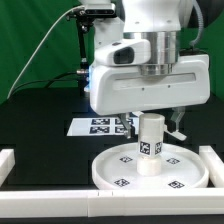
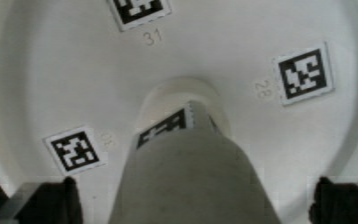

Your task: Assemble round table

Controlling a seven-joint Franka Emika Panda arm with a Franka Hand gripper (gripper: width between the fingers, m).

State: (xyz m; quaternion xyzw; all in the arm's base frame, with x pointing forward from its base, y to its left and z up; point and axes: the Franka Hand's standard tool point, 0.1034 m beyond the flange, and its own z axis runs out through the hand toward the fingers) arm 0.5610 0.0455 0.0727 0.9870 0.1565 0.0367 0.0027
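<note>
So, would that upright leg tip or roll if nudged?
Probably stiff: the leg looks like thick moulded plastic. Upright on the disc, though taller than it is wide, it likely resists tipping. Knocked over, its round side would probably roll.

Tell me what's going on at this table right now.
A single robot arm is building a small white round table. The round disc lies flat on the black table, and the short leg stands upright at its middle. The pincer hangs open just over the leg, its fingers apart on either side and gripping nothing. Whether the leg is fully seated cannot be told.
</note>
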